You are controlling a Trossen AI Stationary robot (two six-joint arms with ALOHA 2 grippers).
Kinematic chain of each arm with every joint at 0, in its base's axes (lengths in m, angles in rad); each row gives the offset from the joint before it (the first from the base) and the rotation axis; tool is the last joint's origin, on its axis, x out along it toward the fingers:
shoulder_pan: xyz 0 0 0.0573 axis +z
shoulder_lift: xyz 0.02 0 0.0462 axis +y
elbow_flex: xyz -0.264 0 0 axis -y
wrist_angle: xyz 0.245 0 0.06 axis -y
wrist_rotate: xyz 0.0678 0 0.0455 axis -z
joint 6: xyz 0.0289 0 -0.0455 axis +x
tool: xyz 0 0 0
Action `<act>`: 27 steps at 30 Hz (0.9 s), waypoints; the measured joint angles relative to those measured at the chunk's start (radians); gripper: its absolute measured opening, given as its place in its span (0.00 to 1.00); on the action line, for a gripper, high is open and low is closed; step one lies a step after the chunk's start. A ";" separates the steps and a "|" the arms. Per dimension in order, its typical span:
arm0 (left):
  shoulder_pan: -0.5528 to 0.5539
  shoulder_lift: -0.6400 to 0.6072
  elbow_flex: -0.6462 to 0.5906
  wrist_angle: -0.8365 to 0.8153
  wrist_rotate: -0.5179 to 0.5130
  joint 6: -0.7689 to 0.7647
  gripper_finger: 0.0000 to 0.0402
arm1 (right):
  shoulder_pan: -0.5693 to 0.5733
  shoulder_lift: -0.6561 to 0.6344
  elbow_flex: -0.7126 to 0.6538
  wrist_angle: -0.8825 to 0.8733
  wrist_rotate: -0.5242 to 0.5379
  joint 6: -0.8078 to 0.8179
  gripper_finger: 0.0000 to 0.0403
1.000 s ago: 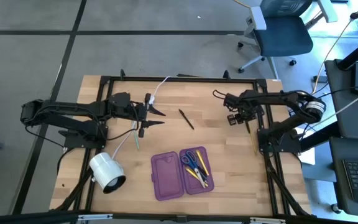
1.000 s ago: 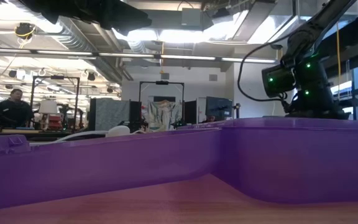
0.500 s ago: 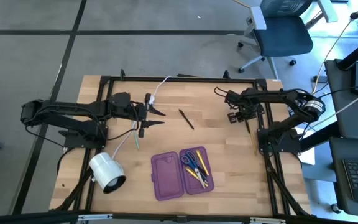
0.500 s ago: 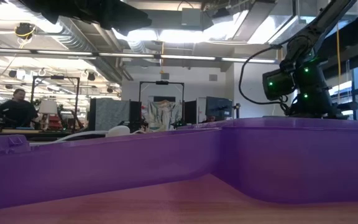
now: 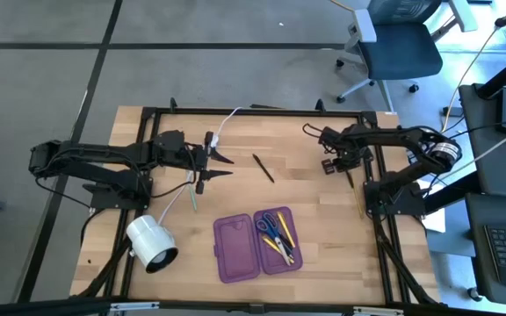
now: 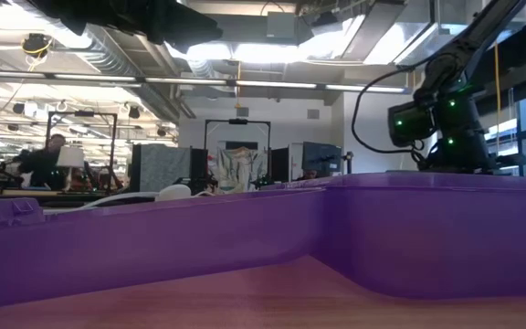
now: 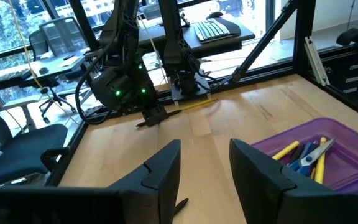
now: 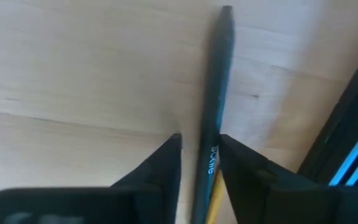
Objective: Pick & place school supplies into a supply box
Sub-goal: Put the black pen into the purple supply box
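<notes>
**Right end effector straddles a dark pen at the counter's two o'clock edge**

The right end effector [image 5: 330,163] is low over the counter [image 5: 323,228] near two o'clock, its fingers [image 8: 160,168] set either side of a dark pen [image 8: 213,106] lying on the wood. A narrow gap shows on only one side of the pen, so the jaws are only partly closed and not clamped. The left end effector [image 5: 220,166] hangs near ten o'clock, fingers [image 7: 163,171] parted, holding nothing. The purple supply box [image 5: 235,248] lies open toward six o'clock; its right half holds blue-handled scissors [image 5: 269,224] and yellow pencils [image 5: 285,230]. Another dark pen [image 5: 263,168] lies loose near twelve o'clock, a green pencil [image 5: 192,194] beside the left end effector. A white lamp [image 5: 152,242] sits at eight o'clock.
</notes>
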 joint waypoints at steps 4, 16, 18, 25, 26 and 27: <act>0.000 0.000 0.000 -0.008 0.000 -0.006 0.32 | 0.026 0.000 0.000 0.011 -0.006 0.007 0.16; 0.000 0.000 0.000 -0.049 0.000 -0.026 0.32 | 0.216 0.000 -0.001 0.038 0.009 0.133 0.15; 0.000 0.000 0.000 -0.049 0.000 -0.026 0.32 | 0.255 0.000 0.000 0.046 0.009 0.170 0.14; 0.000 0.000 0.000 -0.052 0.000 -0.045 0.32 | 0.397 -0.001 0.001 0.090 0.007 0.253 0.11; 0.000 0.000 0.000 -0.053 0.000 -0.048 0.32 | 0.416 -0.001 0.001 0.098 0.001 0.269 0.11; 0.000 0.000 0.000 -0.053 0.000 -0.053 0.32 | 0.437 -0.001 0.002 0.109 -0.008 0.280 0.12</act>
